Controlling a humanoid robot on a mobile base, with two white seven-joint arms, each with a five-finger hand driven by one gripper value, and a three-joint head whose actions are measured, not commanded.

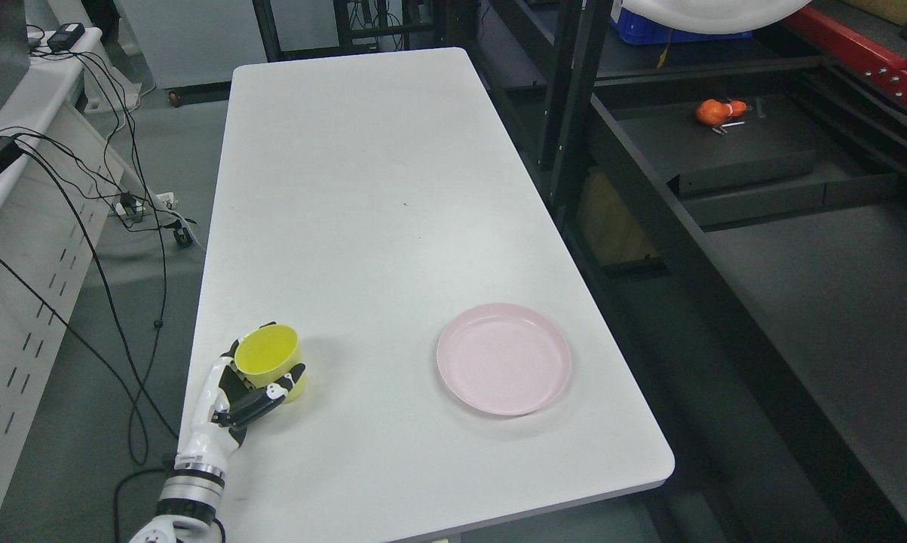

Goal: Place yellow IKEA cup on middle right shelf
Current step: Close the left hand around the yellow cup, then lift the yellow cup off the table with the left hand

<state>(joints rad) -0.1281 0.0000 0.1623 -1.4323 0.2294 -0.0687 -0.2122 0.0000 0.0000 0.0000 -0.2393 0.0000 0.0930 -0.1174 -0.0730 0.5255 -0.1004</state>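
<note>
Left hand (pixel 238 396) up from lower-left corner, arm entering at bottom edge. Fingers (pixel 261 403) wrapped round yellow cup (pixel 268 354), dark thumb across the near side of cup wall, fingers mostly hidden behind cup. Grasping, firm-looking contact. Cup open end up, tilted a bit toward camera, inside visible and nothing seen in it. Cup at near-left part of white table (pixel 363 226), close to left edge; can't tell if base touching tabletop or just off it, faint shadow to right of cup.

Right hand not visible anywhere in head view.

Pink plate (pixel 504 359) flat on table, near-right area, well apart from cup, nothing on it. Rest of tabletop bare white, tiny dark speck mid-table.

Black shelving unit (pixel 649 204) to right of table, dark uprights and flat dark shelf surfaces running along right side of pic. Orange object (pixel 717 111) on a dark shelf tray, far right top, w/ small metallic bits beside it; too small to id. White rounded thing (pixel 709 15) at top right edge, partly cut off. Blue crate partly visible behind it.

Left of table: white perforated bench (pixel 23 317), black cables (pixel 99 249) hanging down to grey floor, power strip (pixel 140 204) on floor near table leg area.
</note>
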